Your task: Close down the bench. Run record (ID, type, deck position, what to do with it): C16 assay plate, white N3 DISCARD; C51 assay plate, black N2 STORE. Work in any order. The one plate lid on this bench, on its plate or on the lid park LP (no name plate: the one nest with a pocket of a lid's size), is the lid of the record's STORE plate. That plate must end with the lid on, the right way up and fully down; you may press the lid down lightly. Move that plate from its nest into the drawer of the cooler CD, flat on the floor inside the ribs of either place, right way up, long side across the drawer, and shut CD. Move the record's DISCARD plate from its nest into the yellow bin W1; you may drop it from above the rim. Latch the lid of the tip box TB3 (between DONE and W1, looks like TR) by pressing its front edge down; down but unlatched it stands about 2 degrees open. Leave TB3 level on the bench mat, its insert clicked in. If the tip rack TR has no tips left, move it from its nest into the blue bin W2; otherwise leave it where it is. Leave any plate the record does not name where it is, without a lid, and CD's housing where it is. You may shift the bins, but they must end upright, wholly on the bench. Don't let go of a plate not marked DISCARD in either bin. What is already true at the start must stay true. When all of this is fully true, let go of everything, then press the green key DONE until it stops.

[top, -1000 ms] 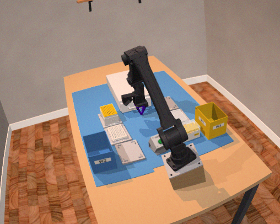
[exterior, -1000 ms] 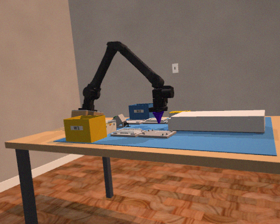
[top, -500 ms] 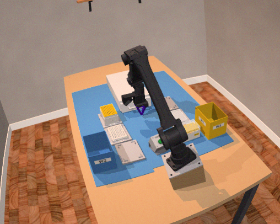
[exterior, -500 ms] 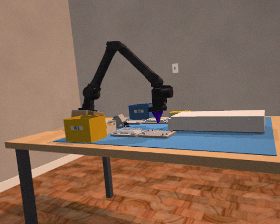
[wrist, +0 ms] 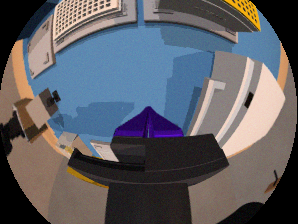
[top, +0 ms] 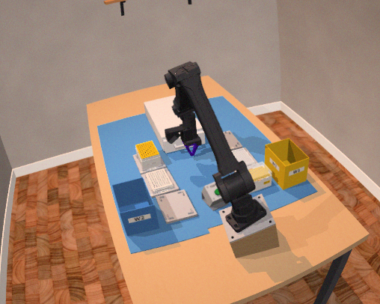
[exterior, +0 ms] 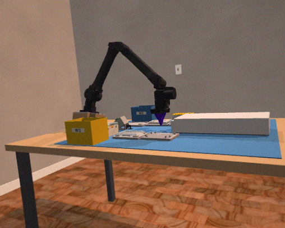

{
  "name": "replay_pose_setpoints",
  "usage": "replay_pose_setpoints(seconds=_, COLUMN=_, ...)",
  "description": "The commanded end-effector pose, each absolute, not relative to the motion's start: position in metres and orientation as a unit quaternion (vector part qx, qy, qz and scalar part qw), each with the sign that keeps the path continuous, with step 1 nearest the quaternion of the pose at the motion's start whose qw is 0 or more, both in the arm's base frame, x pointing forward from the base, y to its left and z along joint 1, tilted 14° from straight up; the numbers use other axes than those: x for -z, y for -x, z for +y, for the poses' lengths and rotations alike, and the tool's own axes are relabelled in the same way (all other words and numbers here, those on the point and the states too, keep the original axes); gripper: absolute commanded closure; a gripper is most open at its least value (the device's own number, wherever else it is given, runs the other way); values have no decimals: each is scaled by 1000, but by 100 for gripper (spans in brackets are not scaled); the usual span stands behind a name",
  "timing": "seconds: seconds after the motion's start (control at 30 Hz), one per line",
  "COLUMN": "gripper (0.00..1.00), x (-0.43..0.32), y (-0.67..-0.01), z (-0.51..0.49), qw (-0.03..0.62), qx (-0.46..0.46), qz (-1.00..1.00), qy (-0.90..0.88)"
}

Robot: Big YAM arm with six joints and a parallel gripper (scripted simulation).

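Observation:
My gripper (top: 191, 150) is shut and empty. Its purple fingertips hover just above the blue mat, right in front of the cooler CD (top: 167, 116). It also shows in the side view (exterior: 160, 120) and the wrist view (wrist: 148, 125). The cooler (exterior: 221, 123) is a flat white box and its drawer front (wrist: 226, 96) looks flush. A white welled plate (top: 159, 180) lies in a nest left of me and shows in the wrist view (wrist: 89, 4). The tip rack TR (top: 146, 150) carries yellow tips. The tip box TB3 (top: 260, 176) sits beside the yellow bin W1 (top: 287, 162). No black plate or lid is in view.
The blue bin W2 (top: 135, 206) stands at the front left beside an empty nest (top: 176, 206). The green key DONE (top: 217, 192) is near the arm's base. Two more nests (top: 238, 147) lie behind my arm; the nearer one looks whitish and gridded.

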State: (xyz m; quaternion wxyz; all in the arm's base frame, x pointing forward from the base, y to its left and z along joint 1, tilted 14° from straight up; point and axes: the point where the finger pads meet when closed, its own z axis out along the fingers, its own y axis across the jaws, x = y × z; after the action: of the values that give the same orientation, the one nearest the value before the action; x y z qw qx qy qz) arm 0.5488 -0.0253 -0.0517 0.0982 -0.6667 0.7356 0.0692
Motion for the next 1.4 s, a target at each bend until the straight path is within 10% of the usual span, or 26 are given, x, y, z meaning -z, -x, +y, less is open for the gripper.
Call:
replay_pose_setpoints(seconds=0.0, gripper=100, x=21, y=-580, z=-31, qw=126, qx=-37, qz=731, qy=669)
replay_pose_setpoints(seconds=1.37, gripper=100, x=-5, y=-576, z=-42, qw=126, qx=-36, qz=733, qy=667)
